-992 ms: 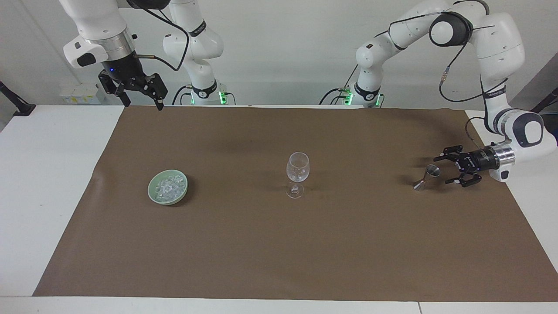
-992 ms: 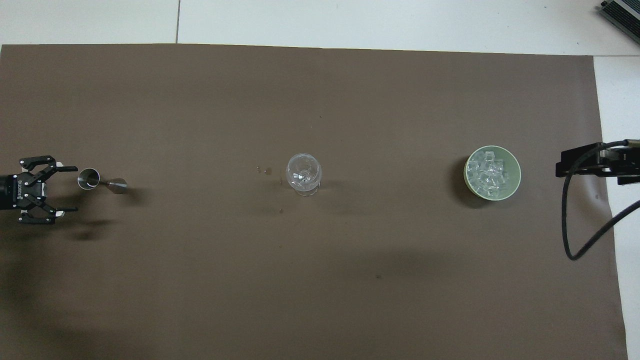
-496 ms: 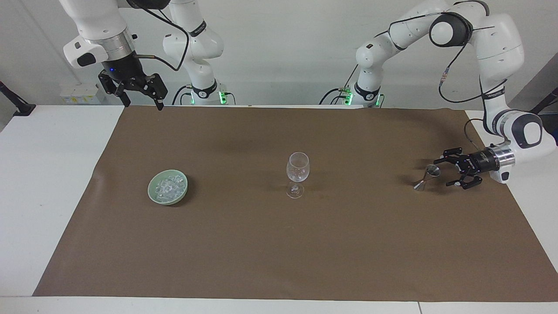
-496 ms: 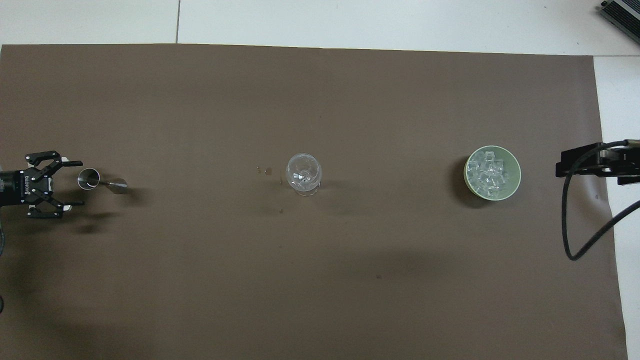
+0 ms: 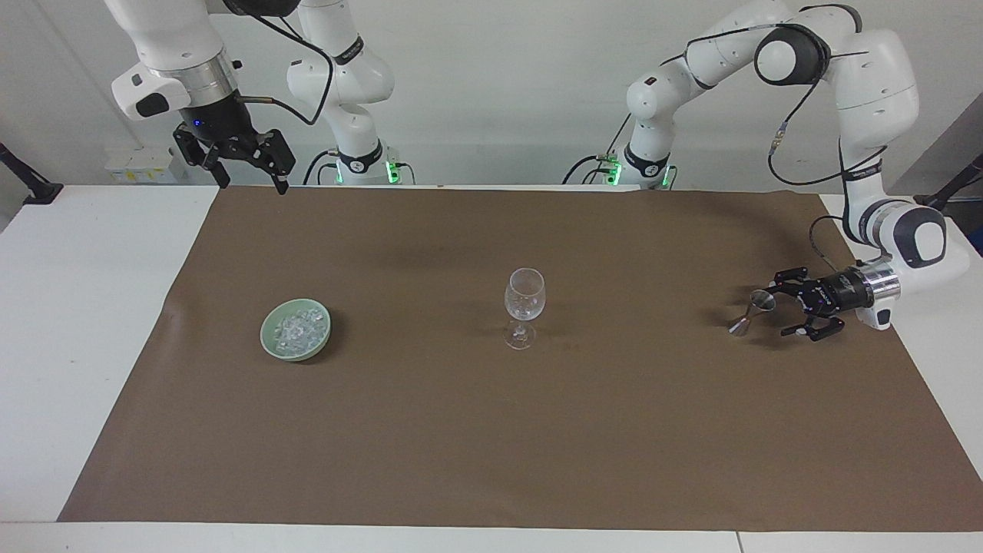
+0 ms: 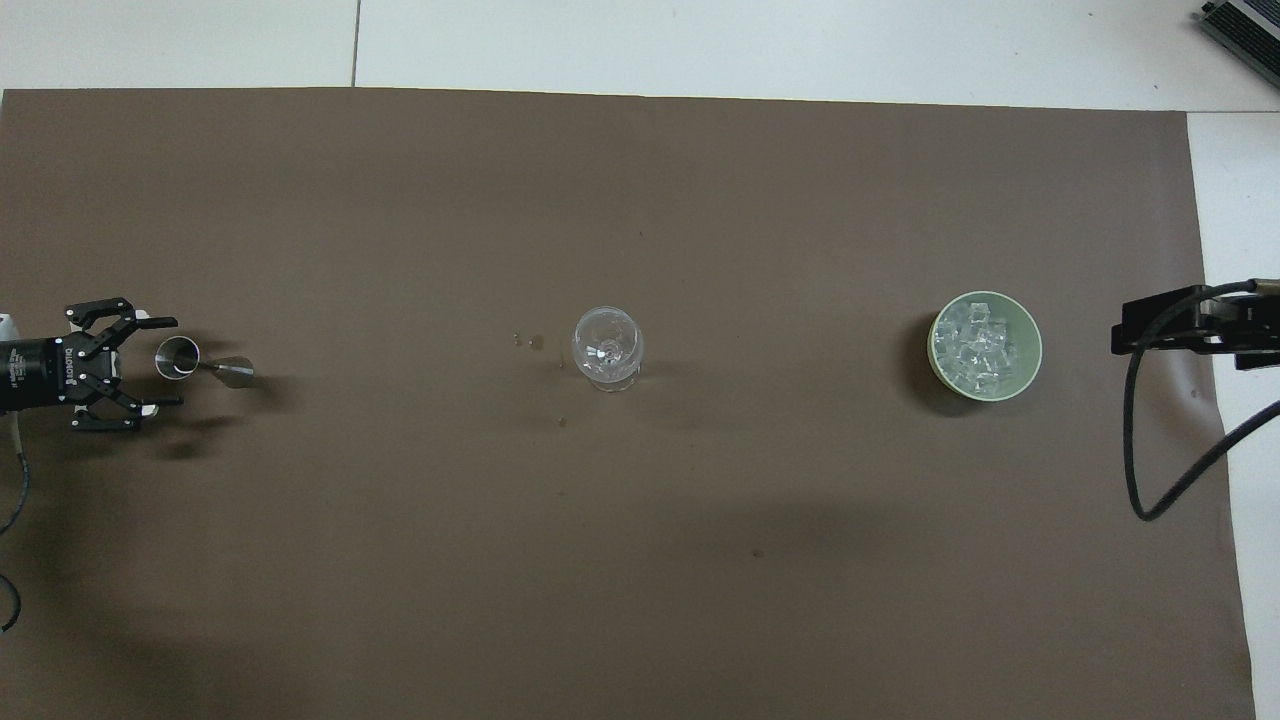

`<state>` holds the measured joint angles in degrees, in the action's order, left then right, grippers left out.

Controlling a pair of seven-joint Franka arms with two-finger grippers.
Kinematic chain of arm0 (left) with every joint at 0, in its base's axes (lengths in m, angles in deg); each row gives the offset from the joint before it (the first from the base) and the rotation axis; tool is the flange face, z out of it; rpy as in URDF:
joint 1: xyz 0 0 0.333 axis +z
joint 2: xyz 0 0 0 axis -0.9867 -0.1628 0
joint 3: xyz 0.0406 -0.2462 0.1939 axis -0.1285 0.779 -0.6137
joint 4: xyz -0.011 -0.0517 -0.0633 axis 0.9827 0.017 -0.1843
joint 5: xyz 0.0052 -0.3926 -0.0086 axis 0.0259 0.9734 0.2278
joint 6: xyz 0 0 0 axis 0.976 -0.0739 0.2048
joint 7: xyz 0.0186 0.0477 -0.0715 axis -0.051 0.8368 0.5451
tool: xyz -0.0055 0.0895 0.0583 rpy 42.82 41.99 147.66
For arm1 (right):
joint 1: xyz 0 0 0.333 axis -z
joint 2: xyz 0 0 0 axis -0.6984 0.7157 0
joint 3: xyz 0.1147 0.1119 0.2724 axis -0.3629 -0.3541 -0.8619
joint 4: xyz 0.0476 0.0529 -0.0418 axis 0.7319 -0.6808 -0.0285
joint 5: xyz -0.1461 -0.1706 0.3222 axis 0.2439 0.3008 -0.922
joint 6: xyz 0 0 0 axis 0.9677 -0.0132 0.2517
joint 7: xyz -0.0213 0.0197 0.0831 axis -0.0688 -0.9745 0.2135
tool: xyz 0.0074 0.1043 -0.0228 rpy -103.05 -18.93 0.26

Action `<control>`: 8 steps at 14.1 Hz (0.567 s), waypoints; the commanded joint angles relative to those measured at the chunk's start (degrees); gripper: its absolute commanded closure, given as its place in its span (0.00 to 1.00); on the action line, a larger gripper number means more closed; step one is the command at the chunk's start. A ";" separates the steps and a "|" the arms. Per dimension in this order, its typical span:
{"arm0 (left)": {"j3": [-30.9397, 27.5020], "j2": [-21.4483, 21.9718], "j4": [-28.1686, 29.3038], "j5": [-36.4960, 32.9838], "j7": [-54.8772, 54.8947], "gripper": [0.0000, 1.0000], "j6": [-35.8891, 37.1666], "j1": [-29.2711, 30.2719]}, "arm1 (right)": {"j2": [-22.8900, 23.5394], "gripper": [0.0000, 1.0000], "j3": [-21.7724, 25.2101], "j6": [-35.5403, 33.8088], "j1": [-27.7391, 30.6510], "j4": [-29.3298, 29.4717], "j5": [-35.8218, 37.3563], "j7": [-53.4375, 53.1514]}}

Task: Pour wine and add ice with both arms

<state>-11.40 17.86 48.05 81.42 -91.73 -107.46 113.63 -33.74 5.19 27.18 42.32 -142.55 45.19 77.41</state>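
I have the left gripper (image 5: 785,309) wide open, low at the jigger (image 5: 752,311), which stands at three o'clock from the wine glass (image 5: 524,306); I should centre the jaws on its waist, closing gently so it doesn't tip. The ice (image 5: 299,329) sits in the green bowl (image 5: 270,342) at nine o'clock. Both views show the right gripper (image 5: 249,183), waiting open above the mat's corner.

Left gripper (image 6: 165,363), fingers (image 6: 160,322) spread, flanks the metal jigger (image 6: 181,358); wine glass (image 6: 607,347) stands mid-mat.
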 commanded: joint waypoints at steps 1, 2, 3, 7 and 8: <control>-0.43 -0.52 0.46 1.75 0.81 0.00 -0.82 -0.91 | -1.29 0.00 -0.03 -0.16 0.22 -1.40 -1.14 1.10; -0.25 -0.70 0.37 1.75 0.81 0.00 -0.65 -0.91 | -1.29 0.00 -0.03 -0.16 0.22 -1.40 -1.14 1.10; -0.08 -0.70 0.37 1.83 0.81 0.00 -0.56 -0.91 | -1.29 0.00 -0.03 -0.25 0.22 -1.31 -1.14 1.10; 0.54 -1.14 0.37 2.28 0.81 0.00 -0.29 -0.83 | -1.29 0.00 -0.03 -0.16 0.22 -1.40 -1.14 1.10; 0.54 -1.22 0.46 2.28 0.90 0.00 -0.29 -0.91 | -1.29 0.00 -0.03 -0.16 0.22 -1.40 -1.14 1.10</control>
<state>-10.70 16.96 48.05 82.52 -91.65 -107.46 113.16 -33.74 5.19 27.18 42.32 -142.55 45.19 77.41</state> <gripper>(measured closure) 0.000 0.000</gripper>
